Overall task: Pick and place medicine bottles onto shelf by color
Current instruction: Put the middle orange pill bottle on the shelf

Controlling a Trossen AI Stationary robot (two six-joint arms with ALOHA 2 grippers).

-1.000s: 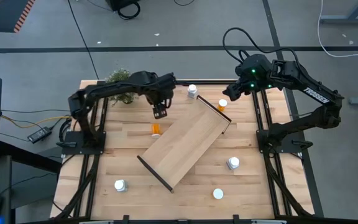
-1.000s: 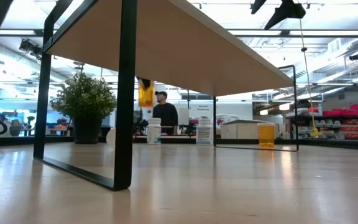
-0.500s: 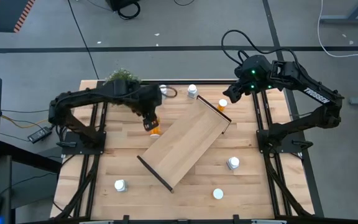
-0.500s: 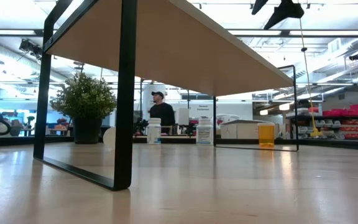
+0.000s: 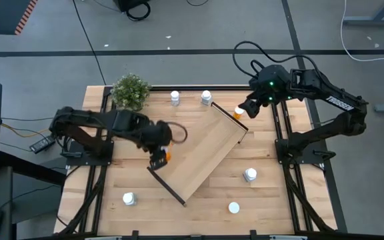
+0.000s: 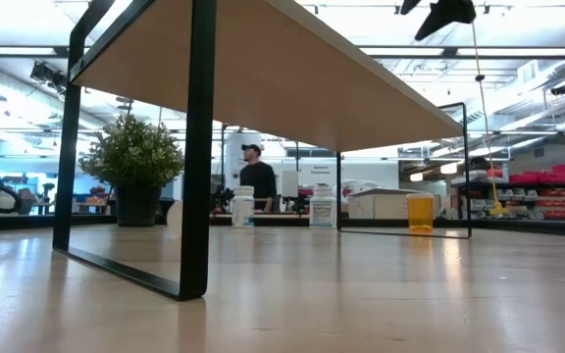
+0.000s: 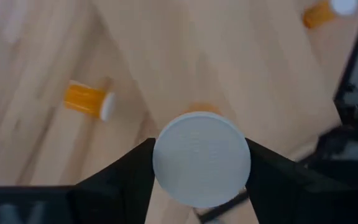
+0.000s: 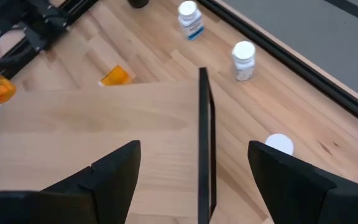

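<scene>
My left gripper (image 5: 160, 159) is shut on an orange medicine bottle (image 5: 167, 155) and hangs over the left long edge of the light-wood shelf (image 5: 202, 157), near its near end. Another orange bottle (image 7: 89, 99) lies on its side on the table beside the shelf. My right gripper (image 8: 194, 186) stands open in the air above the shelf's far end rail (image 8: 205, 124). An upright orange bottle (image 5: 239, 112) stands just beyond that rail. Two white bottles (image 5: 174, 97), (image 5: 207, 98) stand at the far edge. Three white-capped bottles (image 5: 250, 175), (image 5: 234, 208), (image 5: 129, 199) stand nearer. My left gripper pinches the orange bottle at its round white cap (image 7: 166, 163), one finger on each side. The fingers come from above, slanting down. The cap faces the wrist and the orange body (image 7: 197, 111) points down past the fingers. The bottle is lifted clear over the shelf.
A green potted plant (image 5: 131, 90) stands at the table's far left corner. The shelf lies slantwise across the table's middle, raised on black rails (image 6: 199, 147). A person (image 6: 256, 176) stands in the room behind the table.
My left gripper has carried the orange bottle from the far side of the table toward the near edge. It passed over the lying orange bottle and now hangs by the shelf's near-left end. It has also turned about its own axis. The lying bottle stays put.
</scene>
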